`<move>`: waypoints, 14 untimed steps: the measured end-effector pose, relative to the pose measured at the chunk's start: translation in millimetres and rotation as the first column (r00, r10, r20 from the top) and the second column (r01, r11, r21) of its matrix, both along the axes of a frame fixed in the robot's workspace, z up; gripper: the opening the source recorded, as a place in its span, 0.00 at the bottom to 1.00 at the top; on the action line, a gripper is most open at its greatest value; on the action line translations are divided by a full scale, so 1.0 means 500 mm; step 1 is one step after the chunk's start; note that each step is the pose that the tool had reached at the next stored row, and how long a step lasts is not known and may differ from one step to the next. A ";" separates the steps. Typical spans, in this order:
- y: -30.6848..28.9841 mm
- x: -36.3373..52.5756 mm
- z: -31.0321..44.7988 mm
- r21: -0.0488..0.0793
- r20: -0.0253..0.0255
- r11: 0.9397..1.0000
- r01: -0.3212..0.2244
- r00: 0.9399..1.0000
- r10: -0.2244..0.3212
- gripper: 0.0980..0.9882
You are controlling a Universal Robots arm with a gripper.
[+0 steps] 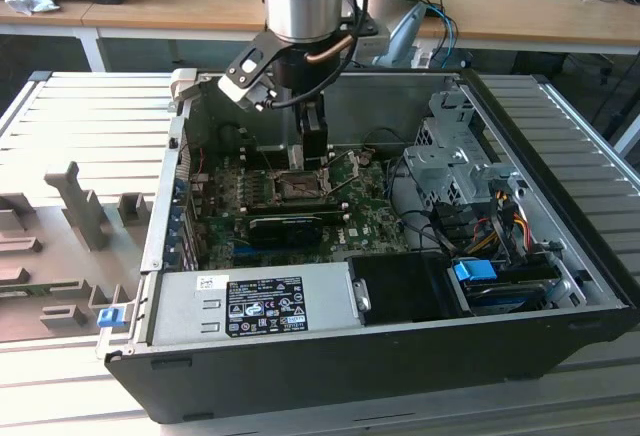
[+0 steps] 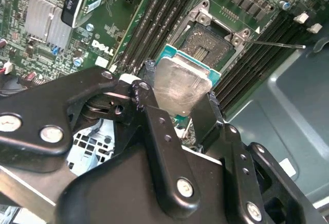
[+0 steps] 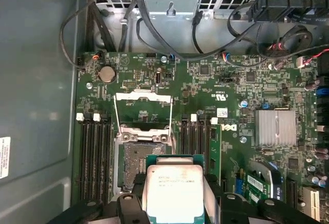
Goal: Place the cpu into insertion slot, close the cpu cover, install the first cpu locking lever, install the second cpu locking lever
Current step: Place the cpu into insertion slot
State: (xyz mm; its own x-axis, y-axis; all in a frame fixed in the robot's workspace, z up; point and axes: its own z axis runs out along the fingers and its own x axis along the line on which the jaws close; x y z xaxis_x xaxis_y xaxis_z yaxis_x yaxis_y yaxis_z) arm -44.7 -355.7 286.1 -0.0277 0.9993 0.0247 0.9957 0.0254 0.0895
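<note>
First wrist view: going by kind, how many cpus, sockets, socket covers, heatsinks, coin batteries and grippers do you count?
cpu, held in the gripper: 1
socket, with nothing in it: 1
cover, swung open: 1
heatsink, silver: 1
coin battery: 1
gripper: 1
Total: 6

White lettering is printed on the circuit board (image 3: 221, 88), a printed label is stuck on the power supply (image 1: 190, 301), and small print is borne by the cpu (image 3: 175, 188).
</note>
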 end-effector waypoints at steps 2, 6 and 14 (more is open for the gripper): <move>0.005 0.000 -0.008 0.000 0.000 1.000 0.000 1.000 0.000 0.48; 0.015 0.000 -0.026 0.000 0.000 1.000 0.000 1.000 0.000 0.48; 0.022 0.000 -0.060 0.000 0.000 1.000 0.000 1.000 0.000 0.48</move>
